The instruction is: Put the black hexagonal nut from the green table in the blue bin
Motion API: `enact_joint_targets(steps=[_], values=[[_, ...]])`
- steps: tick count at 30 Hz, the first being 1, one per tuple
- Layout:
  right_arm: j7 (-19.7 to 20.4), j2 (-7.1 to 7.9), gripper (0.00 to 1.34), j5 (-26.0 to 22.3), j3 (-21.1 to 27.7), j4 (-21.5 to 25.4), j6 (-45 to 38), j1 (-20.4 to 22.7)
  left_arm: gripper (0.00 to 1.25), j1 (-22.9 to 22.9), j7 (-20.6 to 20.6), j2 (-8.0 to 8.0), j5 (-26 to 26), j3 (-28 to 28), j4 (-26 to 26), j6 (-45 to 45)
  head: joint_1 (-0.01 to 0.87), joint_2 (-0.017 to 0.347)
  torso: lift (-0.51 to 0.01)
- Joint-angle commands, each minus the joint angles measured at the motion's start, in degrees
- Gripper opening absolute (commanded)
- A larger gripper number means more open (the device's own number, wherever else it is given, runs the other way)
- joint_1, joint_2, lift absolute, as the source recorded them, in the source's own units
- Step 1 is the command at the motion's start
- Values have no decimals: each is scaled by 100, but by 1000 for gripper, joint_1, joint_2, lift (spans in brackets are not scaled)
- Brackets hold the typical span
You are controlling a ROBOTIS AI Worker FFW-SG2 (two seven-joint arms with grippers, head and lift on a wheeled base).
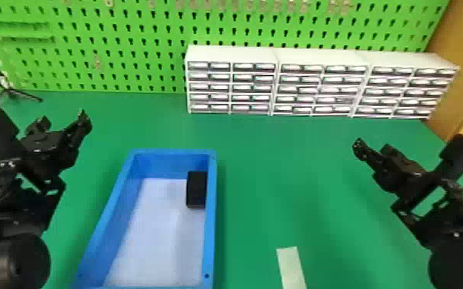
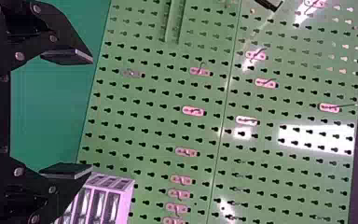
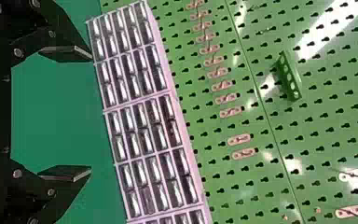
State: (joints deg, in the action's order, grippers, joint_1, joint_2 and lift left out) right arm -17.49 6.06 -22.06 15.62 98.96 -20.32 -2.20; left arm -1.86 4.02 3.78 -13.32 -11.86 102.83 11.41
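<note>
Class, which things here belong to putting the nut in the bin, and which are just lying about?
Part of the job:
- black hexagonal nut, inside the bin, at its right wall
- blue bin
- green table
- left pincer and right pincer, open

Just lying about:
- pale strip, right of the bin
- white drawer units, at the back
- black stand, far left

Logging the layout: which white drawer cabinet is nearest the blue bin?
The leftmost cabinet, partly beyond the blue bin in the head view; the middle cabinet and rightmost cabinet stand farther right.
</note>
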Motion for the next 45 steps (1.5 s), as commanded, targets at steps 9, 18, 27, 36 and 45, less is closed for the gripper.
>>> enact_joint_targets(steps=[9, 18, 27, 36, 45], values=[[0, 18, 922, 36, -59, -9, -69, -26, 816, -8, -24, 0, 4, 8, 0, -7, 692, 8, -97], [-9, -8, 922, 36, -111, -35, -86, -62, 818, -8, -24, 0, 4, -1, 0, -33, 692, 8, -97], [-9, -8, 923, 36, -111, -35, -86, -62, 816, -8, -24, 0, 13, 8, 0, -33, 692, 8, -97], [0, -34, 923, 53, -103, -44, -86, -70, 818, 1, -24, 0, 4, 8, 0, -33, 692, 8, -97], [0, -34, 922, 53, -111, -44, -86, -70, 818, 1, -24, 0, 4, 17, 0, -33, 692, 8, -97]])
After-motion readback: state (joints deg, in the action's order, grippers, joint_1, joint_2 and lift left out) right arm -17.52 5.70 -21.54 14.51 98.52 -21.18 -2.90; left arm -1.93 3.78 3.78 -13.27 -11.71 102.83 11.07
